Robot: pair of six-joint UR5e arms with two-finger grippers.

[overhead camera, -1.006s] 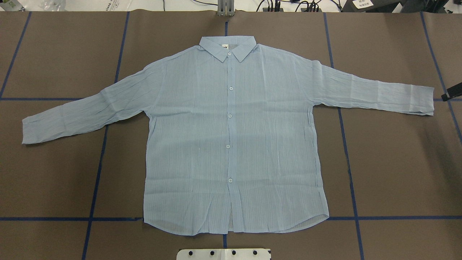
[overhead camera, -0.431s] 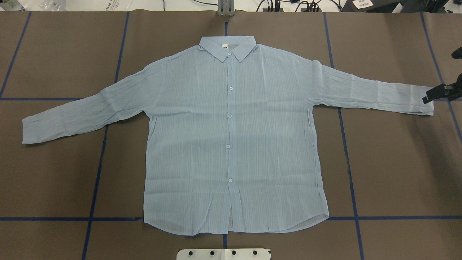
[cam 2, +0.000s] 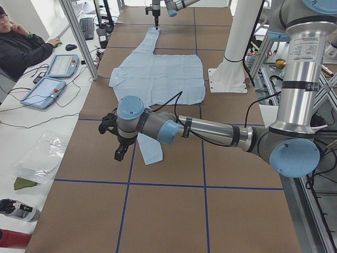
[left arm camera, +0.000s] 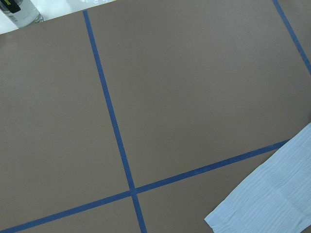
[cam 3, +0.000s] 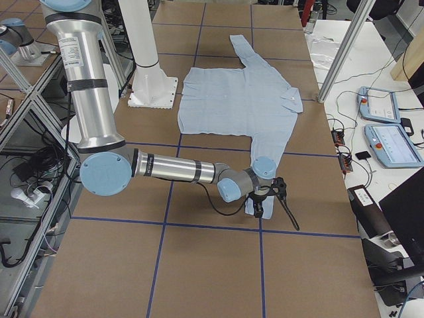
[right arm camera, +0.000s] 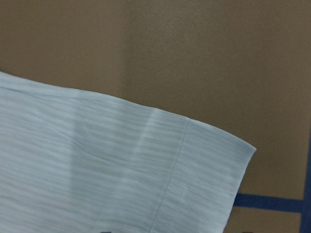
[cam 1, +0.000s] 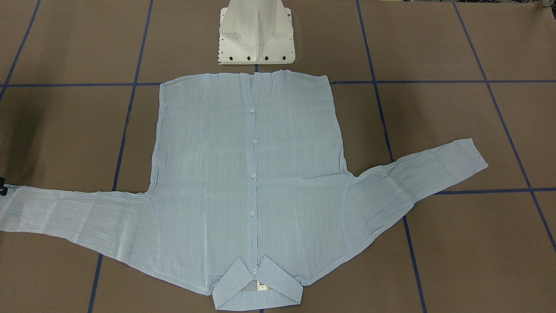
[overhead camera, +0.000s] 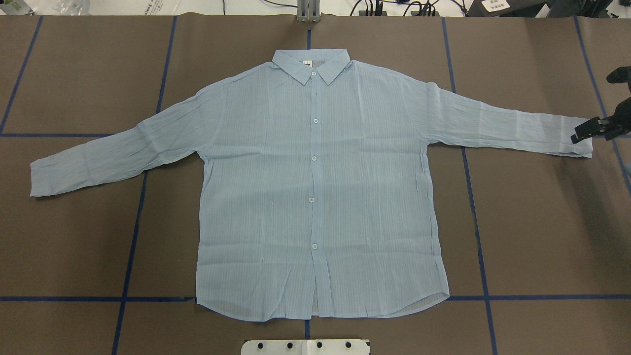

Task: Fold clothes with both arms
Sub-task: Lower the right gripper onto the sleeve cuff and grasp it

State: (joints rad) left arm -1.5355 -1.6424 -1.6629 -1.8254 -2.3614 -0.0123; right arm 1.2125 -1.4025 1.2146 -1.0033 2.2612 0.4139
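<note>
The seemingly paper-covered table bears a flat shirt and white pedestal.

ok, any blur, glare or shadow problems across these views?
Right wrist view: soft focus and a dim brownish cast, with a faint shadow band across the sleeve. Left wrist view: sharp and evenly lit. Overhead view: the shirt is evenly lit with no glare; there is a soft dark patch on the table below the right gripper. Front-facing view: a similar shadow at the left edge.
</note>
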